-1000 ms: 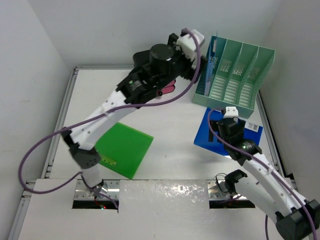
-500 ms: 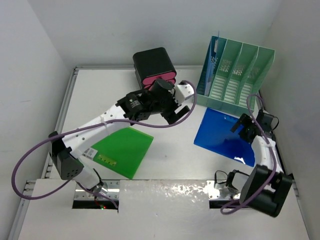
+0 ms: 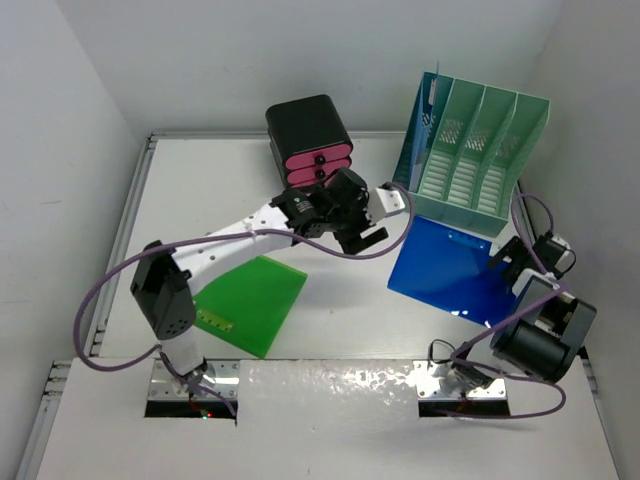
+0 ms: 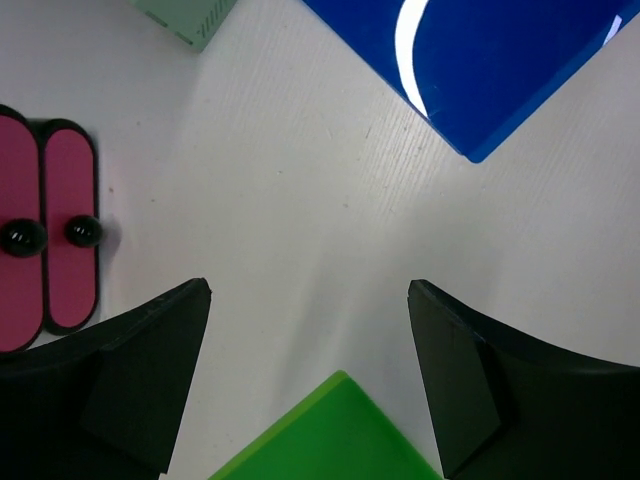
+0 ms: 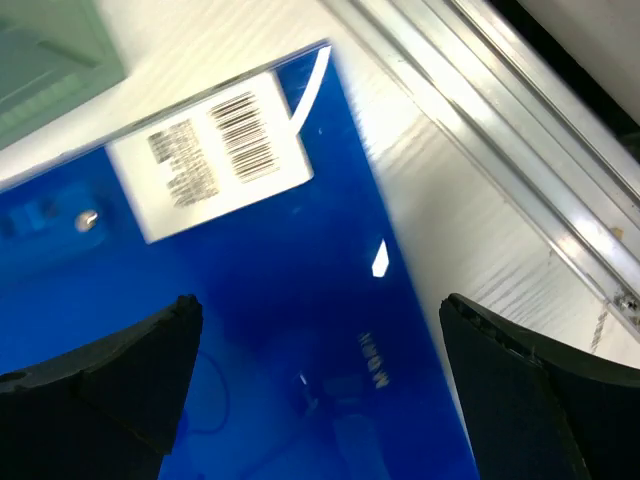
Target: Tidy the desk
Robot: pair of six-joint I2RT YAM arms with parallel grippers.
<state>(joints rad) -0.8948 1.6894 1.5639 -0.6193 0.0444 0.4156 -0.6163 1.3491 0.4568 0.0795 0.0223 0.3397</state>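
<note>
The white desk (image 3: 200, 190) holds a blue board (image 3: 445, 270) lying flat at the right and a green board (image 3: 250, 300) lying flat at the front left. My left gripper (image 3: 360, 235) is open and empty over the desk's middle; in its wrist view (image 4: 308, 288) bare desk (image 4: 300, 180) lies between the jaws, with the green board's corner (image 4: 330, 440) just below and the blue board (image 4: 480, 60) ahead. My right gripper (image 3: 512, 258) is open and empty above the blue board's right part (image 5: 250, 330), near its barcode label (image 5: 210, 150).
A mint-green slotted file rack (image 3: 470, 150) stands at the back right. A black box with pink drawer fronts (image 3: 310, 135) stands at the back middle, also showing in the left wrist view (image 4: 45, 230). A metal rail (image 5: 500, 130) runs along the desk's right edge.
My left arm has drawn back from the black box and the rack to the desk's middle. My right arm has swung from over the blue board's middle out to its right edge.
</note>
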